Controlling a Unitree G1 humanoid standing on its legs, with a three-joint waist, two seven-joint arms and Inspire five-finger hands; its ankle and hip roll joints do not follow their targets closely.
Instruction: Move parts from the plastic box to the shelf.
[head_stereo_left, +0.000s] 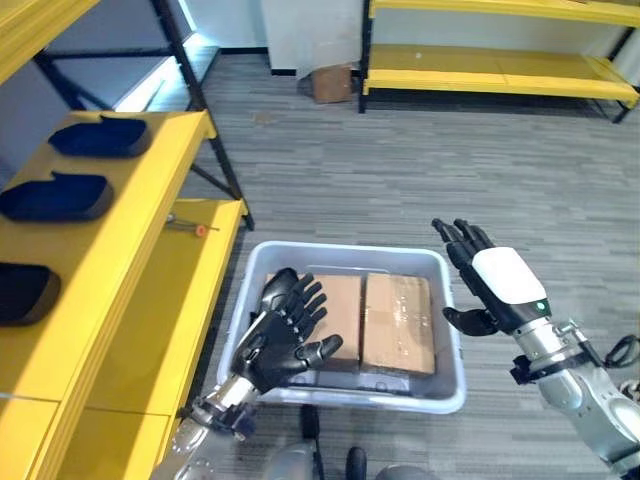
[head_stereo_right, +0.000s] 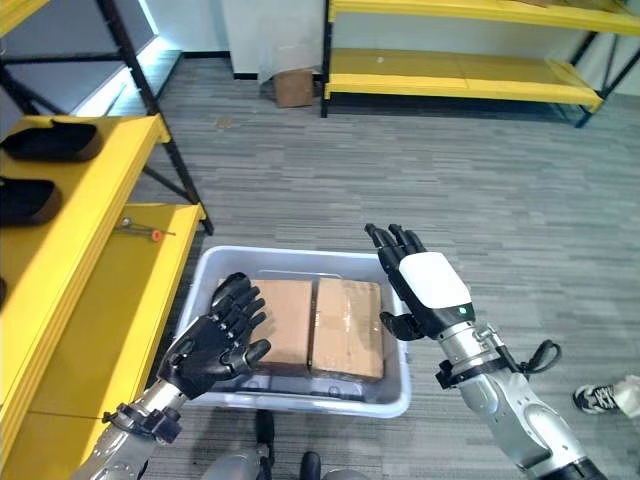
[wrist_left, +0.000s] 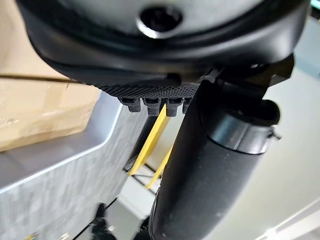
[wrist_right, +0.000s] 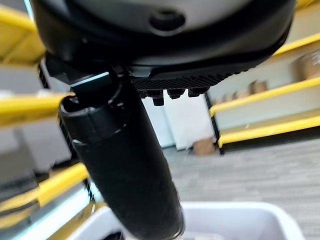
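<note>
A grey plastic box (head_stereo_left: 252, 290) sits on the striped grey floor (head_stereo_left: 400, 170) just beside the yellow shelf (head_stereo_left: 110, 250), and two brown cardboard parcels (head_stereo_left: 398, 322) lie flat in it side by side, touching along their long edges. The left hand (head_stereo_left: 285, 335) hovers over the box's near left corner, above the left parcel, fingers spread and relaxed, holding nothing. The right hand (head_stereo_right: 425, 285) is raised just outside the box's right wall, palm turned toward the box, fingers straight and together, thumb out, also holding nothing. On the shelf's upper level lie three dark shoes in a row; a small tool with an orange tip (head_stereo_left: 192, 226) rests on the lower level near its far edge. Across the floor stands another yellow rack (head_stereo_left: 500, 70) with a small cardboard box (head_stereo_left: 332, 82) at its left end.
</note>
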